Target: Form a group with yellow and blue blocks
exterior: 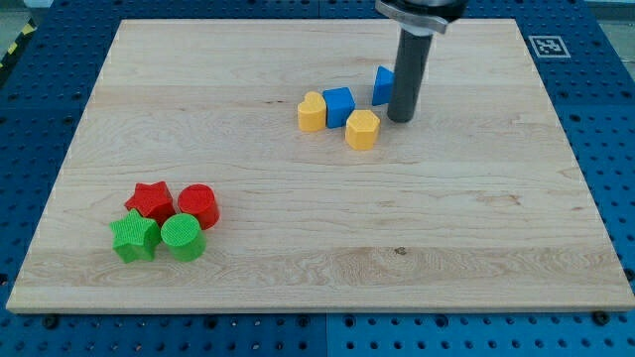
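A yellow heart-like block (312, 112) touches a blue cube (338, 106) above the board's middle. A yellow hexagonal block (362, 130) sits just below and right of the cube. A second blue block (383, 86), partly hidden by the rod, lies up and to the right. My tip (401, 119) rests on the board just right of the yellow hexagon and below the second blue block, touching or nearly touching it.
At the lower left, a red star (150, 200), a red cylinder (197, 206), a green star (135, 238) and a green cylinder (184, 238) sit clustered. The wooden board (317, 268) lies on a blue perforated table. A marker tag (547, 45) is at the top right.
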Tool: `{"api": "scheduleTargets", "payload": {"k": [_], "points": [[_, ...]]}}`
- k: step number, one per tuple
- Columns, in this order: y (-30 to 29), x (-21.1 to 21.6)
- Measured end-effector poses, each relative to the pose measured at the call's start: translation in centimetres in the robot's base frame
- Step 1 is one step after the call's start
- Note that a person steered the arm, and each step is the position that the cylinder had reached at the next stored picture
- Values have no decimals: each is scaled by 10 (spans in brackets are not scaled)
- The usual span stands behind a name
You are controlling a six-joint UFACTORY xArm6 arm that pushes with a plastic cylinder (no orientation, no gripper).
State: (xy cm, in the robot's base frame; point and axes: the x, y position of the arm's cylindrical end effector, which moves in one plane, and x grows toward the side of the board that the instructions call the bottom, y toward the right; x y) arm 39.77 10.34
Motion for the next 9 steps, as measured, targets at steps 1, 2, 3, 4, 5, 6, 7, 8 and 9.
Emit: {"api": "scheduleTargets", "payload": {"k": [1,2,3,4,5,6,7,8,9], "points": [[7,27],[-7,38],[-28,38],[-49,38],[-57,37],[-31,32],[26,24],[43,2],[24,-21]]}}
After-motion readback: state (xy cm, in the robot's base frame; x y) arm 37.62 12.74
